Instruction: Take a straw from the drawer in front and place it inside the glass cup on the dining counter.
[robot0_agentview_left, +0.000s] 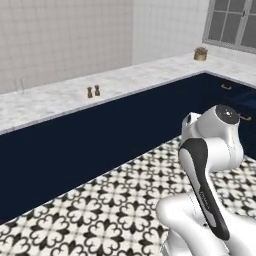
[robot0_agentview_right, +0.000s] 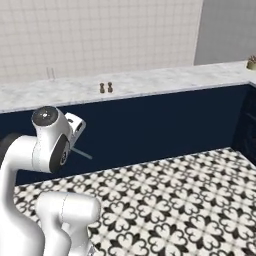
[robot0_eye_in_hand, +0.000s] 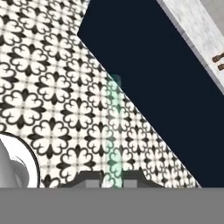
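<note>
Rising between the two dark fingertips at the bottom of the hand view, the straw (robot0_eye_in_hand: 113, 131) runs straight up the frame as a pale, faintly greenish stick, and the gripper (robot0_eye_in_hand: 113, 177) is closed on its lower end, the fingers pressed against it from either side. From the right base view the same straw (robot0_agentview_right: 81, 153) shows as a thin grey line jutting out and downward from the hand, just beside the arm's upper joint, set against the navy base of the dining counter (robot0_agentview_right: 150, 82). That counter is a long white marble top with grey veins, and its navy side fills the middle of both base views. Two small brown shakers (robot0_agentview_left: 93, 91) stand close together on it, well apart from the arm. The glass cup (robot0_agentview_left: 19, 85) is only a faint clear shape near the counter's far edge, to the left of the shakers, hard to make out. Below the hand lies a floor (robot0_eye_in_hand: 52, 87) of black-and-white patterned tiles. Pale tiled walls rise behind the counter, a window (robot0_agentview_left: 232, 22) sits in the corner, and a small basket-like pot (robot0_agentview_left: 200, 54) rests on the marble beneath it.
</note>
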